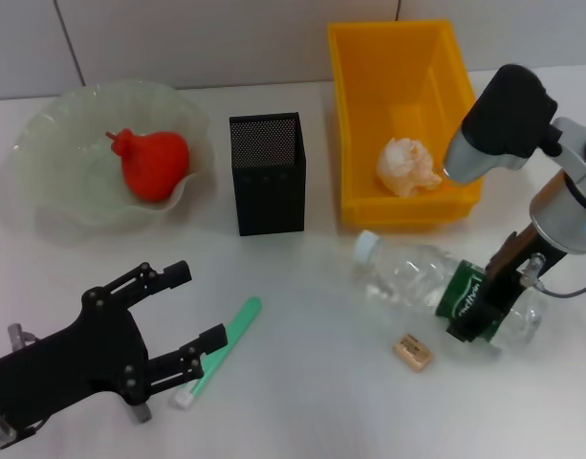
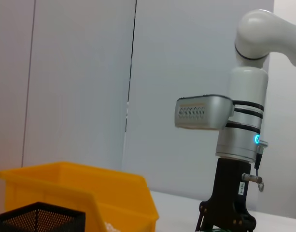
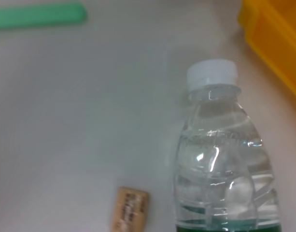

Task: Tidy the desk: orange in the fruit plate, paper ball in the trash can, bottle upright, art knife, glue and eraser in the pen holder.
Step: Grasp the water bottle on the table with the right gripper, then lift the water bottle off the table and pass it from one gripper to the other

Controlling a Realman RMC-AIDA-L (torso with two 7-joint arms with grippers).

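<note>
Black fingers of the right gripper (image 1: pixel 476 325) are closing around the green-labelled body of the bottle (image 1: pixel 417 277) at the lower right of the head frame; the bottle is lying on its side on the white desk (image 1: pixel 312 382), its white cap pointing toward frame centre. Just below the bottle, apart from it, the tan eraser (image 1: pixel 413 351) is resting flat; the right wrist view is showing the same eraser (image 3: pixel 130 216) beside the bottle (image 3: pixel 222 179).

At the lower left of the frame, the left gripper (image 1: pixel 183 320) is hovering with its fingers spread apart and nothing between them. The glue (image 1: pixel 219 349) is lying diagonally just right of those fingers, white end toward the bottom edge; contact cannot be judged.

At upper centre the pen holder (image 1: pixel 268 173) is standing upright. At upper right the trash can (image 1: pixel 404 115) is holding the paper ball (image 1: pixel 408 166) against its near wall. At upper left the fruit plate (image 1: pixel 54 158) is carrying the orange (image 1: pixel 153 163), stem nub pointing left.

The left wrist view is showing the right arm upright over the desk, with the trash can (image 2: pixel 80 193) and pen holder rim (image 2: pixel 39 217) at its lower left.
</note>
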